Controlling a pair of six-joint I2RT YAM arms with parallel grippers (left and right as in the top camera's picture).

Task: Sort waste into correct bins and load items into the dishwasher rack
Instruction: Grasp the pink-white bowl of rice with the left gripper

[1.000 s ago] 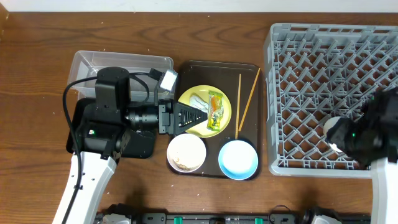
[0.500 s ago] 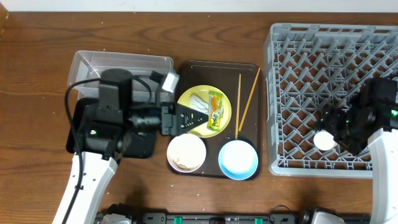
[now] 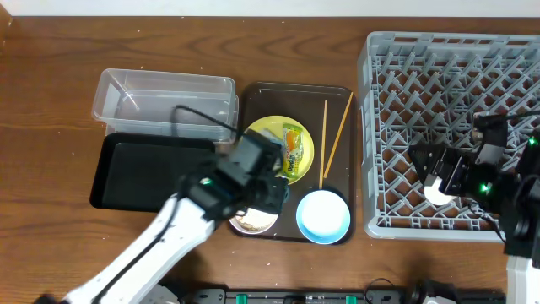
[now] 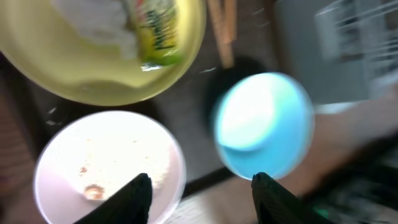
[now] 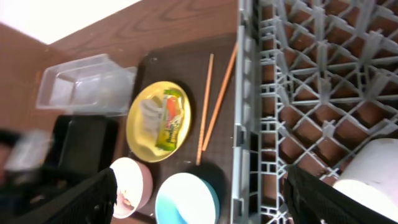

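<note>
- Poised over white bowl point(image 4: 109, 165), left jaws wide and empty, likely for pickup.
- Parked above dishwasher rack point(image 5: 311, 74), right jaws wide, empty, probably keeping clear.

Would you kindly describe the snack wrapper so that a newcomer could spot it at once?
Find the big grey rack; the dark brown tray lies to its left. On the tray's far half sits a yellow plate, and the wrapper lies on it beside a white tissue. It alone is printed green and orange.
</note>
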